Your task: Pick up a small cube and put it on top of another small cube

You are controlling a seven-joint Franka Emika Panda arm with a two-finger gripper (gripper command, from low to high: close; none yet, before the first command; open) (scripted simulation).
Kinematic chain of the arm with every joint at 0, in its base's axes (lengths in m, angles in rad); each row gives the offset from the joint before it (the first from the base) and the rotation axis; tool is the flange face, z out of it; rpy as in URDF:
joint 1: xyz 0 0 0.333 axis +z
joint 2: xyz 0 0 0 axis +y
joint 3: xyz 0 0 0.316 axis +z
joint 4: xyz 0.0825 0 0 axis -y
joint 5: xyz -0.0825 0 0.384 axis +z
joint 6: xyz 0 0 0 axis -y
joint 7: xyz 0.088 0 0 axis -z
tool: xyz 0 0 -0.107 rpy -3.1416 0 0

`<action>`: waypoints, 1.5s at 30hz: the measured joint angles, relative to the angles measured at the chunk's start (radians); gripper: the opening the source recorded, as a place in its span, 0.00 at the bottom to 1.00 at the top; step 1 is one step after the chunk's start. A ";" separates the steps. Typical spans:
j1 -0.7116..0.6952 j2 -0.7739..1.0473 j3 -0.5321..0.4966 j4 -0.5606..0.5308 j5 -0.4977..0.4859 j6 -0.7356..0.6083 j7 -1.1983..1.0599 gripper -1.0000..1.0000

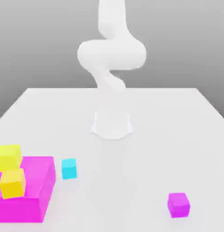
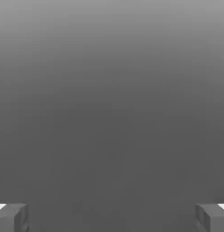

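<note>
On a pale, almost white surface [image 1: 145, 158], a large bright magenta block [image 1: 39, 174] sits at the exterior view's left, partly cut off by the picture's edge. It has a flat top and straight sides, and two small cubes appear against that top: a yellow cube [image 1: 8, 157] and, nearer the viewer, a yellow-orange cube [image 1: 12, 183]. In the picture the orange one overlaps the lower part of the yellow one; whether the two touch, I cannot tell. Just beside the block, toward the middle, a small cyan cube [image 1: 69, 169] rests on the surface. Well apart from these, toward the exterior view's right and near the front, a small purple cube [image 1: 178, 205] lies on the surface, turned slightly. Each cube has plain, single-colored faces. Behind them all, centered at the back, stands a white robot arm [image 1: 112, 54], its round base on the surface and its upper part running out of the picture. In the hand view, the jaws [image 2: 112, 218] stand wide open, with nothing between them. The background is a smooth gray.
</note>
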 joint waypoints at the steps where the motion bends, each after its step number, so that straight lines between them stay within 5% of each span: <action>1: -0.024 0.030 0.003 -0.032 0.002 0.027 0.040 0.50; 18: -0.421 0.622 0.017 -0.601 0.011 0.537 0.787 0.50; 26: -0.440 0.932 0.026 -0.584 0.073 0.789 0.787 0.50; 27: -0.433 0.966 0.019 -0.578 0.074 0.816 0.787 0.00; 34: -0.433 0.974 0.019 -0.576 0.071 0.824 0.789 0.00; 45: -0.446 0.606 0.047 -0.609 0.007 0.548 0.808 0.00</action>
